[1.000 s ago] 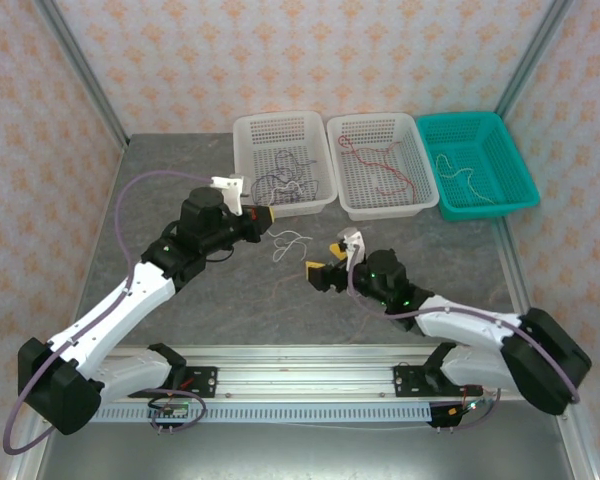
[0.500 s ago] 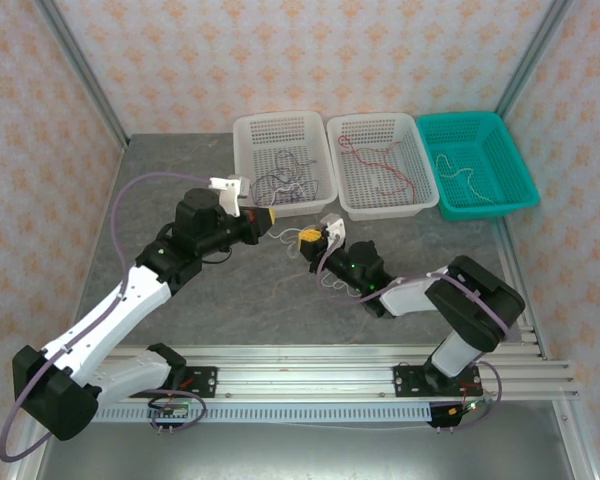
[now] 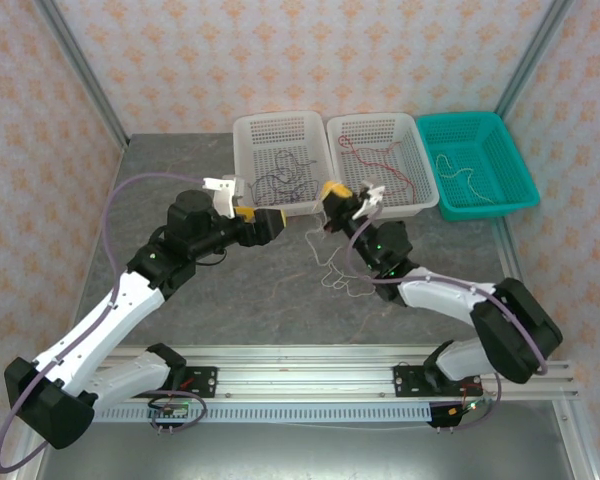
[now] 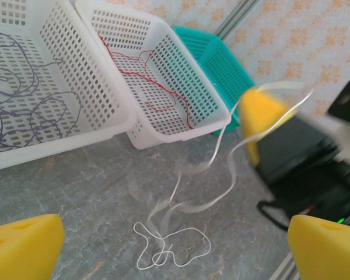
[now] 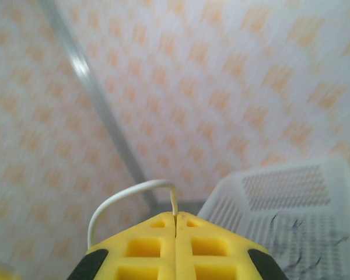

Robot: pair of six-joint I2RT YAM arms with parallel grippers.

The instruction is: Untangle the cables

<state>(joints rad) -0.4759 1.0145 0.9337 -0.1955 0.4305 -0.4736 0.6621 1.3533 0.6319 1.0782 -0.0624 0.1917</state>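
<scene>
Over the tabletop (image 3: 210,300), the right fingers (image 5: 146,256) are pinching the white cable (image 5: 128,192); at their eight o'clock, the left fingers (image 4: 23,245) are gaping apart.

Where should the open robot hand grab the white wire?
Probably the curly loops of the white cable, lying flat on the table. The left gripper should come straight down from above. The other end is pinched in the right gripper, and the raised strand hangs slack.

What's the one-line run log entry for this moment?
left claw: open, empty | right claw: shut on white cable, tail on table | red cable: middle basket | dark cables: left basket
</scene>
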